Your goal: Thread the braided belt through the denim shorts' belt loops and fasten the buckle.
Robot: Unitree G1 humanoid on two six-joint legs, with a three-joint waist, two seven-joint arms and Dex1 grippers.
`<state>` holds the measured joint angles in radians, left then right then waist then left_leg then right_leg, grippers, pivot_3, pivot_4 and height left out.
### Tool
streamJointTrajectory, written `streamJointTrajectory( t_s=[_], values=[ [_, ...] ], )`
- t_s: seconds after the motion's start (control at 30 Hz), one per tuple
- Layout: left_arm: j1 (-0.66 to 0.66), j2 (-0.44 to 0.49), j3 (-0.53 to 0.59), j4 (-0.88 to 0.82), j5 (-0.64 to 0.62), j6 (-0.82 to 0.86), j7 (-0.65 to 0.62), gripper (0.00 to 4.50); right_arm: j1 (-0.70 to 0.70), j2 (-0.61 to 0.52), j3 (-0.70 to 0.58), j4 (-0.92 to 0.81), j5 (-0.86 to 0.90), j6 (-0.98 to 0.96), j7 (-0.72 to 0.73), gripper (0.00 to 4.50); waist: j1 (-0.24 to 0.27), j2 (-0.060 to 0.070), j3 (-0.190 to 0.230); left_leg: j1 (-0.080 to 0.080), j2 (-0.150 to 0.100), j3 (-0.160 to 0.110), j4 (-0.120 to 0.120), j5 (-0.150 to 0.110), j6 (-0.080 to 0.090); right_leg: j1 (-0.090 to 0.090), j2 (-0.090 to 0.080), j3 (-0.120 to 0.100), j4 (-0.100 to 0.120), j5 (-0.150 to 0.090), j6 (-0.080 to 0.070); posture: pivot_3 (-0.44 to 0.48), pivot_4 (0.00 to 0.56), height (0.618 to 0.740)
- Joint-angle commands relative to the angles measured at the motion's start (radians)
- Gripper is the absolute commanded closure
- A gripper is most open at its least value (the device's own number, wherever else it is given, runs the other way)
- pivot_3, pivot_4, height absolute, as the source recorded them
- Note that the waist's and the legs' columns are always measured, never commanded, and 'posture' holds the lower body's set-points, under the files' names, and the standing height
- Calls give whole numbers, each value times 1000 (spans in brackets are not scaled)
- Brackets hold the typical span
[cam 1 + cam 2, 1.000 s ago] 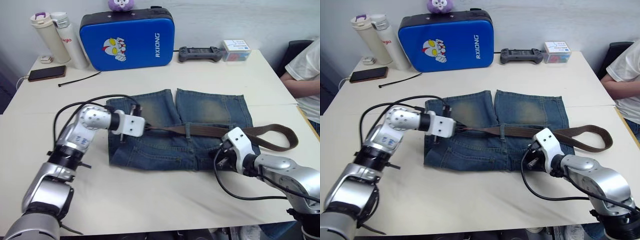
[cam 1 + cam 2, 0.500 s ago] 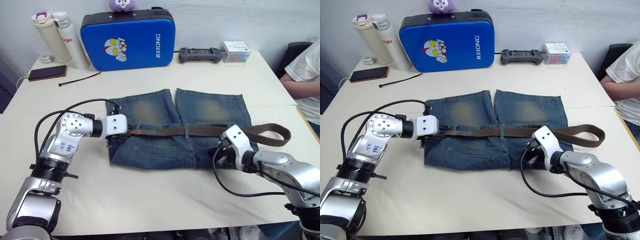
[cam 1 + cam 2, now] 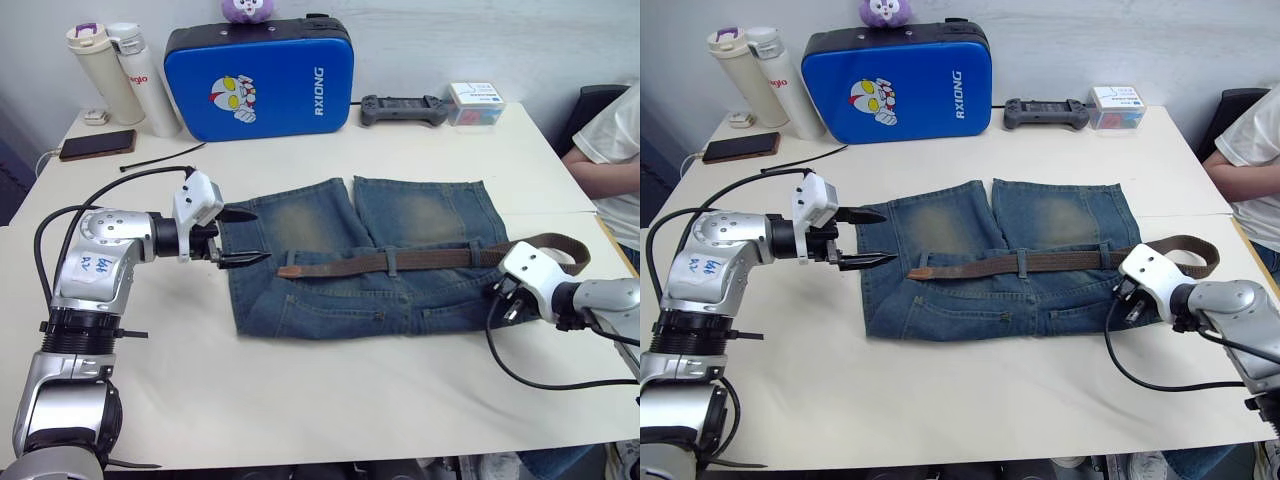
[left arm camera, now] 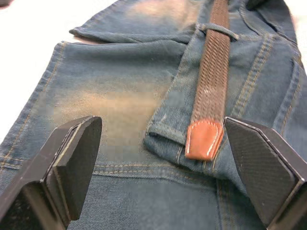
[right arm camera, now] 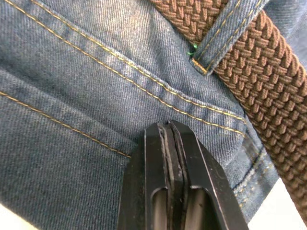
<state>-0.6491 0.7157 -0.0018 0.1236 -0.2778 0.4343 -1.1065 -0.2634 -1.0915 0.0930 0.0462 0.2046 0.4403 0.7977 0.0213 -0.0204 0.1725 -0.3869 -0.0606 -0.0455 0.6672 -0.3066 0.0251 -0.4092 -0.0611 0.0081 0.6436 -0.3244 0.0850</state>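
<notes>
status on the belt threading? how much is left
Done: the braided belt passes under two belt loops on the denim shorts. In hand: nothing; the left end effector is open beside the shorts, the right end effector shut over denim. Left: the remaining loops and fastening.

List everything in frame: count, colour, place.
shorts: 1, faded blue, table centre
belt: 1, brown, through the loops, tan tip toward robot's left
case: 1, blue, back of table
plush: 1, purple, above the case
bottles: 2, white, back left
phone: 1, dark, back left
cable tie: 1, black, beside phone
controller: 1, dark grey, back right
box: 1, white-blue, back right
person: 1, white shirt, right edge
left end effector: open, at shorts' left edge
right end effector: shut, on denim
</notes>
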Motion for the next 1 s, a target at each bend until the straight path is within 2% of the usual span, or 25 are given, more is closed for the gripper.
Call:
streamJointTrajectory(
  t_s=[0.03, 0.2, 0.3, 0.43, 0.6, 0.73, 0.77, 0.8, 0.83, 0.9, 0.93, 1.0],
  values=[
    [17, -6, 9, -77, -33, 32, 13, 36, -30, 1, 43, 181, -131, -117, 8, 4500, 2, 0, 0, 0, 0, 0, 0, 0, 0, 0, 0, 0, 0, 0, 0, 0, 150, 740],
    [47, -34, 10, -153, -67, 89, 37, 36, -107, 44, -5, 211, -144, -202, 5, 4500, 2, 0, 0, 0, 0, 0, 1, 0, 0, 0, 0, 0, 0, 0, 0, 0, 150, 740],
    [50, -50, 4, -171, -77, 104, 46, 36, -121, 41, -60, 178, -120, -177, 15, 4500, 1, 2, 1, 0, 0, 0, 1, 0, -1, -1, 0, 0, 0, 0, 0, 0, 150, 740],
    [48, -68, -14, -177, -83, 115, 44, 36, -120, 22, -155, 45, -27, -57, 71, 4500, 2, 9, 4, -2, 0, 0, 0, 0, -1, -3, 0, 0, 1, 0, 0, 0, 150, 740],
    [35, -70, -23, -160, -84, 110, 34, 36, -99, 24, -270, -268, 208, 279, 132, 4500, 0, 9, 4, -2, 1, 0, -1, 1, -2, -4, 1, 0, 2, 0, 0, 0, 150, 740],
    [28, -60, -30, -140, -74, 99, 23, 0, -61, 39, -287, -477, 337, 444, 130, 3227, 5, 9, 4, -2, 1, 0, -1, 1, -2, -3, 1, 0, 1, 0, 0, 0, 150, 740],
    [26, -57, -30, -135, -72, 97, 21, 0, -46, 50, -277, -543, 371, 475, 122, 2671, 5, 9, 5, -2, 1, 0, -1, 1, -2, -3, 0, 0, 0, 0, 0, 0, 150, 740],
    [24, -53, -32, -131, -69, 95, 19, 0, -27, 50, -249, -600, 366, 466, 120, 2360, 8, 9, 4, -2, 1, -1, -1, 1, -2, -3, 0, 0, 0, 0, 0, 0, 150, 740],
    [24, -51, -33, -129, -68, 94, 18, 0, -7, 47, -225, -642, 362, 462, 118, 1775, 7, 9, 5, -2, 1, -1, -1, 1, -2, -3, 0, 0, 0, 0, 0, 0, 150, 740],
    [22, -50, -37, -125, -66, 92, 18, 0, 26, 38, -193, -683, 365, 475, 118, 922, 6, 9, 5, -2, 1, -1, -1, 0, -2, -3, 0, 0, 0, 0, 0, 0, 150, 740],
    [22, -49, -41, -123, -63, 90, 15, 0, 38, 31, -175, -692, 361, 479, 118, 607, 6, 9, 5, -2, 1, -1, -1, 0, -2, -3, 0, 0, 0, 0, 0, 0, 150, 740],
    [19, -49, -46, -120, -60, 88, 14, 0, 53, 18, -117, -692, 307, 439, 116, 607, 5, 9, 5, -2, 0, -1, -1, 0, -2, -3, 0, 0, 0, 0, 0, 0, 150, 740]
  ],
)
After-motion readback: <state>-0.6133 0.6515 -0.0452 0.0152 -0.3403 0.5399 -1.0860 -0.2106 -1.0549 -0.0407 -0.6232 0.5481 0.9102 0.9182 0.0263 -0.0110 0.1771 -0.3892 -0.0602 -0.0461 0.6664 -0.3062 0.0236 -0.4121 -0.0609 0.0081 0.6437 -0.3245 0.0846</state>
